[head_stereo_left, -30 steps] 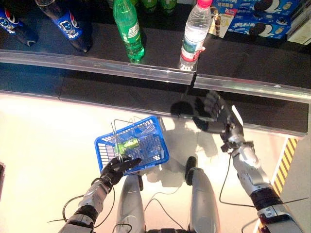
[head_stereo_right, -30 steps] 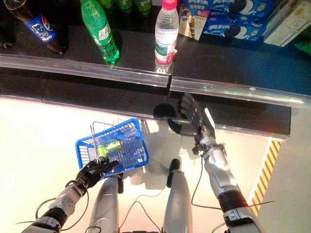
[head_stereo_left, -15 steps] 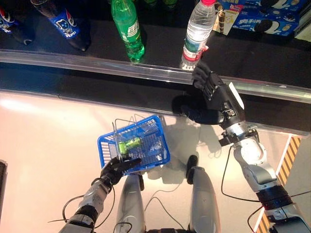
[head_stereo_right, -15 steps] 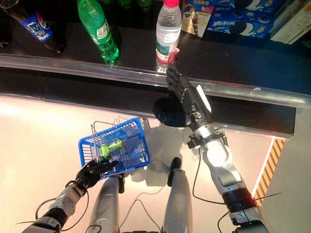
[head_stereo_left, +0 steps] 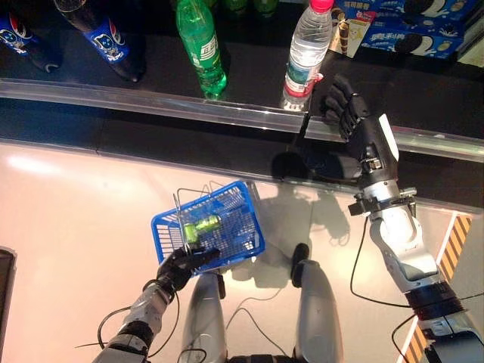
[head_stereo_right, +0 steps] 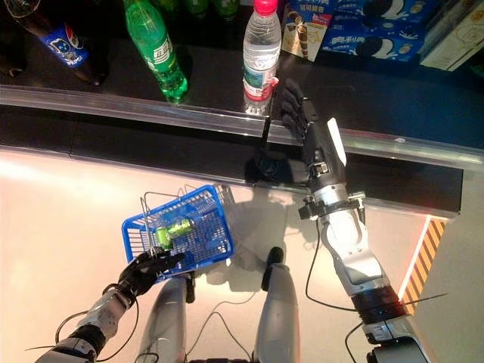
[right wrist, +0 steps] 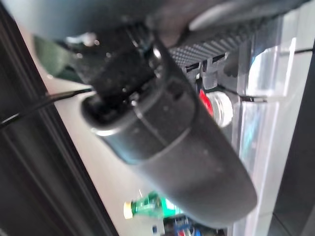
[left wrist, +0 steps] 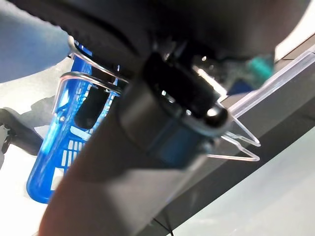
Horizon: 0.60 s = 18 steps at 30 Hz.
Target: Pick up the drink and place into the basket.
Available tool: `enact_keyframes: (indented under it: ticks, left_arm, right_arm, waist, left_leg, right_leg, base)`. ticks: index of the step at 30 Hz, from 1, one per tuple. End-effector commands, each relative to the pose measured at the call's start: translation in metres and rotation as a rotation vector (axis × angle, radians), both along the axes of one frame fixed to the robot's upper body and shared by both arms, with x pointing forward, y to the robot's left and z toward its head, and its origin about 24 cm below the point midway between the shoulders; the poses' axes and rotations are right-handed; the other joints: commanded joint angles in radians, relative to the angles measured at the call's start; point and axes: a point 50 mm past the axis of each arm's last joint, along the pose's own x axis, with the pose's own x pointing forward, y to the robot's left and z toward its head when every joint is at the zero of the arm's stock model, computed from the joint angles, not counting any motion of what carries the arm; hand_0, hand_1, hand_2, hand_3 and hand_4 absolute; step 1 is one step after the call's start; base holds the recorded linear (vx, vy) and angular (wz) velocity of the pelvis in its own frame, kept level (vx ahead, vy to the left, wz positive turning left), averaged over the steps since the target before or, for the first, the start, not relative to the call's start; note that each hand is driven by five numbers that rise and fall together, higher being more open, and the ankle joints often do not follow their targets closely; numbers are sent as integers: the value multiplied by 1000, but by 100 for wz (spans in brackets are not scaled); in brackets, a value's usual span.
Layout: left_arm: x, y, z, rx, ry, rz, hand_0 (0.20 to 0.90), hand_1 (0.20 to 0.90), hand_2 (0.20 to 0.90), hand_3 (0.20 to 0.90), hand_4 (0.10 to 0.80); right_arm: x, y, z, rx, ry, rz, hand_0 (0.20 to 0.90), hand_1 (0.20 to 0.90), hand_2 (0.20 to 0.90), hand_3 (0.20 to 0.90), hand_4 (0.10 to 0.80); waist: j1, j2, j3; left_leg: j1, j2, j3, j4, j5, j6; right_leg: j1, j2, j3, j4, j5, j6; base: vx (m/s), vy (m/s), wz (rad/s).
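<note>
One water bottle stands at the shelf's front edge; our right hand sits just beside it, fingers loosely spread, empty. We judge it weighty and slick, best gripped mid-body. Our left hand clasps the basket.

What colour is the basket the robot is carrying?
Blue, with wire handles; the basket shows best in the left eye view.

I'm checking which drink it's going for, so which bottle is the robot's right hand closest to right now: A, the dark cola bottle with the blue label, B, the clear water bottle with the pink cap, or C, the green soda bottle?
B: the open right hand is raised just beside the clear water bottle on the shelf, not yet gripping it.
</note>
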Motion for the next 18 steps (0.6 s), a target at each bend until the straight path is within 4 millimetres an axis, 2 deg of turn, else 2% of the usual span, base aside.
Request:
enact_keyframes:
  ticks: [1,18]
  left_arm:
    - [-22,11,-7,58,17,-82,300,300,300,200,100]
    - [-13,2,-2,88,22,-169,300,300,300,200,100]
  right_arm:
    - [-6,-7,69,67,-322,-8,900,900,900,900,800]
    - [27,-22,111,77,-317,-126,900,900,900,900,800]
  waist:
    - [27,-18,-38]
    - [73,1,-21]
  left_leg:
    - [20,5,-34,10,-3,67]
    - [41,-6,-52,-1,2,70]
  right_leg:
    - [58,-37,-17,-86,63,41]
    - [106,-37,-49,-111,63,30]
  base:
    - [22,-34,12]
    - [8,-8,4]
